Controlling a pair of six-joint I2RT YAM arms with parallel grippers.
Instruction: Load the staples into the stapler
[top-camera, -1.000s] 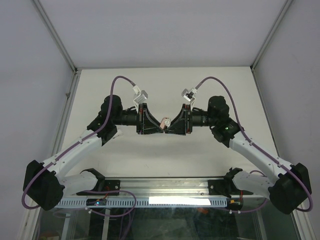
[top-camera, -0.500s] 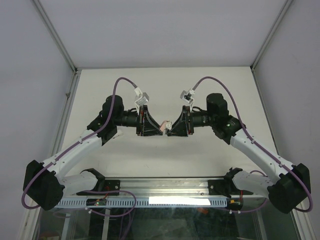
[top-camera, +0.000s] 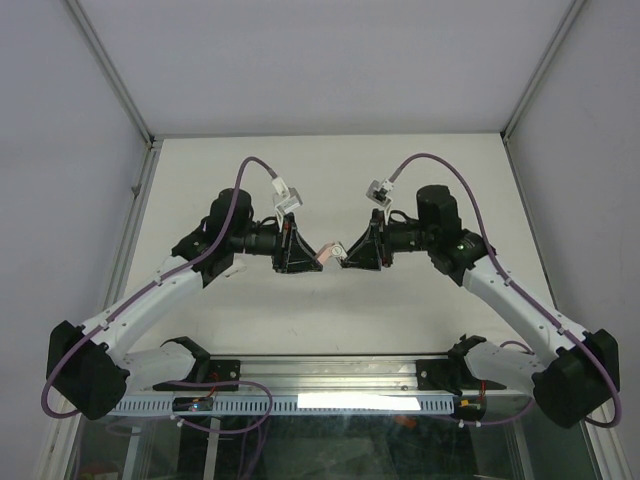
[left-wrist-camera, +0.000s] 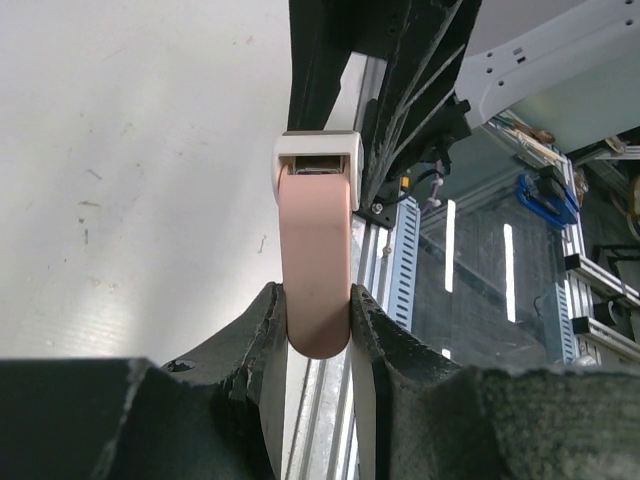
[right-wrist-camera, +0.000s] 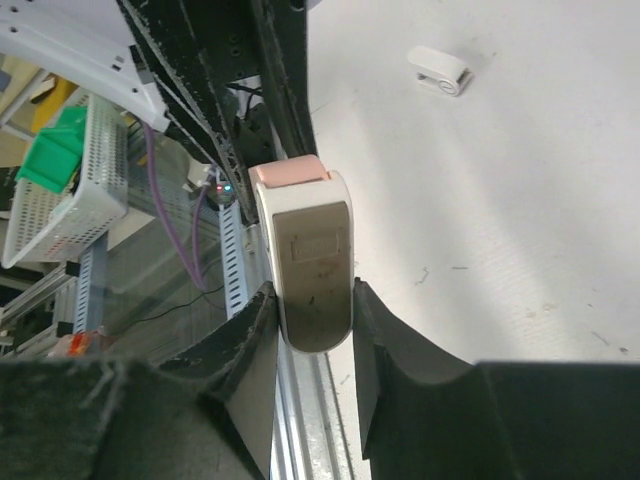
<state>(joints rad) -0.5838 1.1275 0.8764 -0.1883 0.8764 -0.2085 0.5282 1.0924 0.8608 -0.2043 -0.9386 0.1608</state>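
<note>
There's the small pink-and-white plastic stapler (top-camera: 331, 253) bridging both arms, long axis lying left edge to right edge of the table (top-camera: 330, 175), left jaws clenching its pink end, right jaws its white end.

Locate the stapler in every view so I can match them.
Top external: centre, stapler bridging left gripper and right gripper.
Left wrist: lower centre, pink face showing, pinched between the fingers.
Right wrist: lower centre, white-grey face showing, pinched likewise.
Shared landmark: the white table.
</note>
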